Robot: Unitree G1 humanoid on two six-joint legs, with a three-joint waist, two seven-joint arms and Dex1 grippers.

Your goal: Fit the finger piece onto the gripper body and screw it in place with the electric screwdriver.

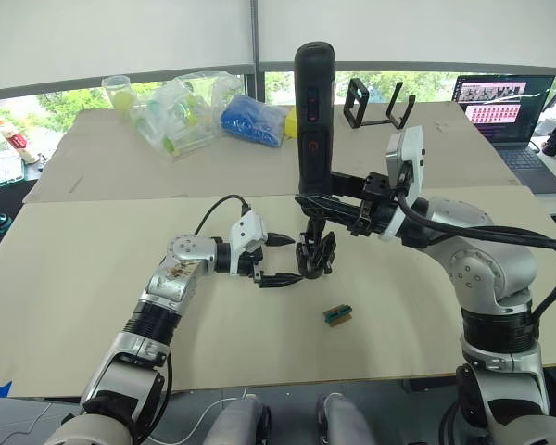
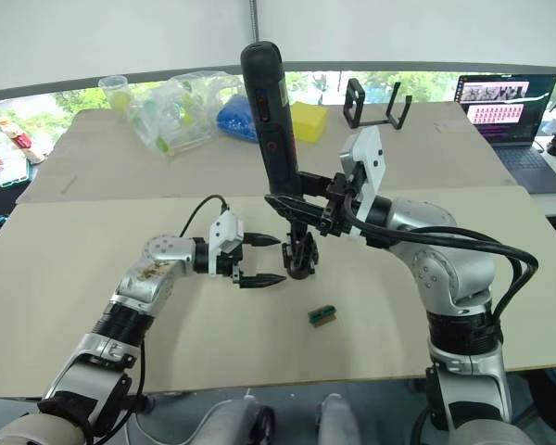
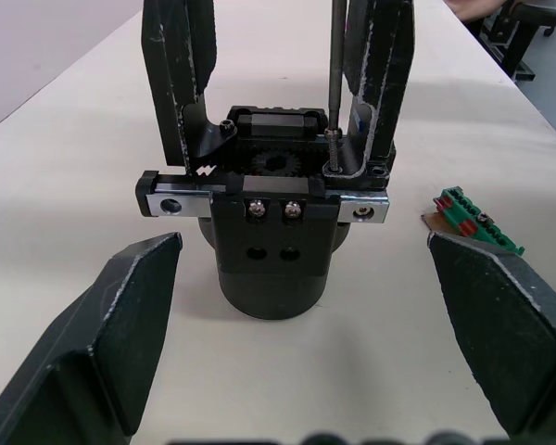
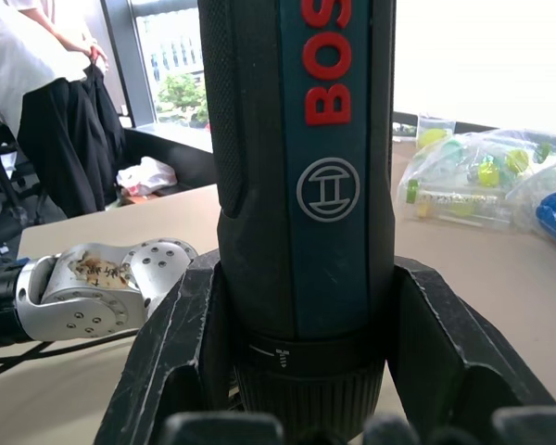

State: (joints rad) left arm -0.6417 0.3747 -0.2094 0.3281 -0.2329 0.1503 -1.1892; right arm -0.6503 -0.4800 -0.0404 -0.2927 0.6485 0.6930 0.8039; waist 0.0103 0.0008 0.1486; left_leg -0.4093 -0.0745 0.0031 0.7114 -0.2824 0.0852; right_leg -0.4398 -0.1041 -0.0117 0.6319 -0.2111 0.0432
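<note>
Left wrist view: the one gripper body (image 3: 273, 232) stands on the table (image 3: 65, 167) with two upright fingers fitted, so the finger piece (image 3: 380, 83) at its 1 o'clock looks already seated. The single electric screwdriver (image 1: 314, 116), clenched upright in the right hand (image 4: 301, 371), has its bit on a screw (image 3: 334, 137) there. Driving that screw seems to remain. The left hand (image 1: 276, 259), at the body's 9 o'clock, is spread wide, grasping nothing. One green-and-tan block (image 1: 337, 314) lies at 5 o'clock.
</note>
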